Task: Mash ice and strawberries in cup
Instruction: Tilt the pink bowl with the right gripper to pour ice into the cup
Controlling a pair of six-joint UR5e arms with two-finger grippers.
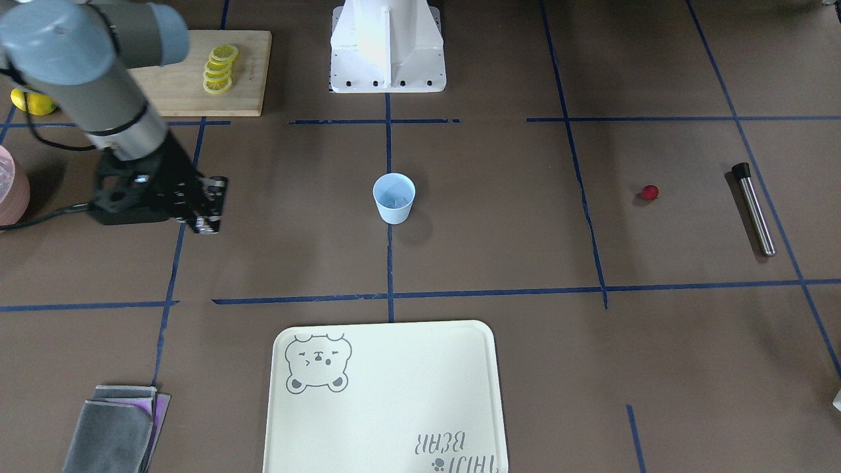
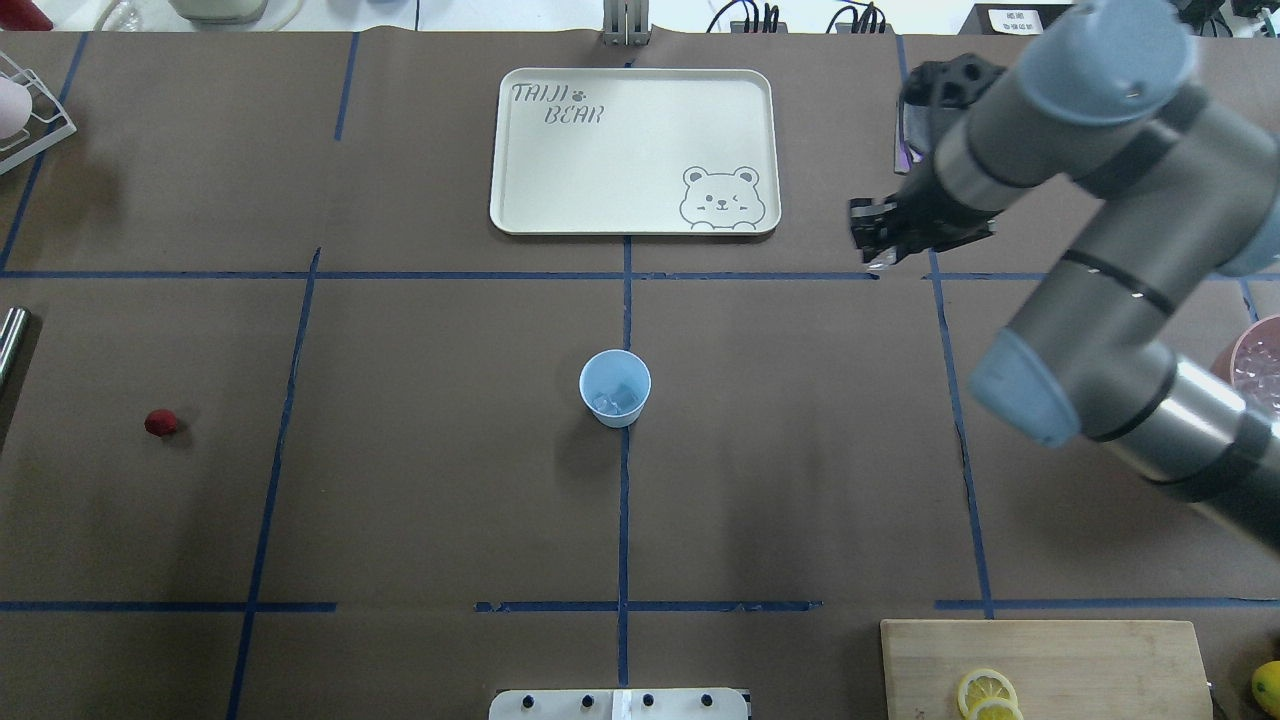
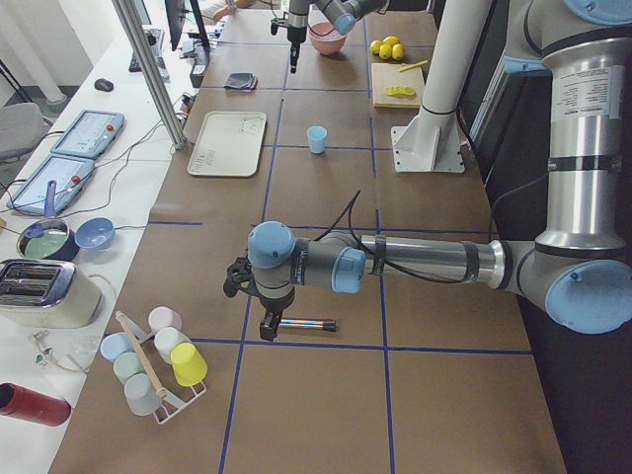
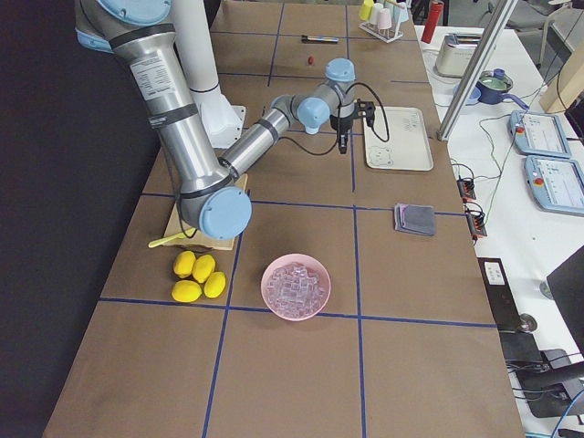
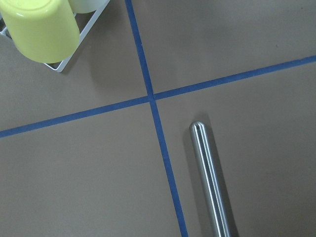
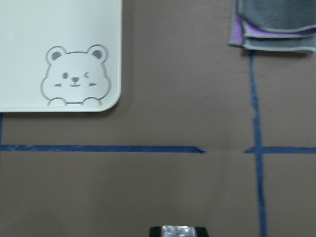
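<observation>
The pale blue cup [image 1: 394, 198] stands upright at the table's middle, with a few ice cubes [image 2: 615, 400] inside. One small red strawberry [image 2: 160, 422] lies alone on the robot's left side. My right gripper [image 2: 878, 248] hovers beside the tray's corner, well away from the cup. It is shut on a small clear ice cube [image 6: 178, 230]. My left gripper [image 3: 267, 331] hangs high above the table near a steel rod [image 5: 212, 182] with a black end. It shows only in the exterior left view, so I cannot tell whether it is open or shut.
A pink bowl [image 4: 296, 286] of ice sits at the robot's far right, with lemons [image 4: 196, 276] beside it. Also here are a cutting board [image 1: 197, 72] with lemon slices, a bear tray [image 2: 633, 150], folded cloths [image 1: 118, 427] and a rack of cups [image 3: 158, 360].
</observation>
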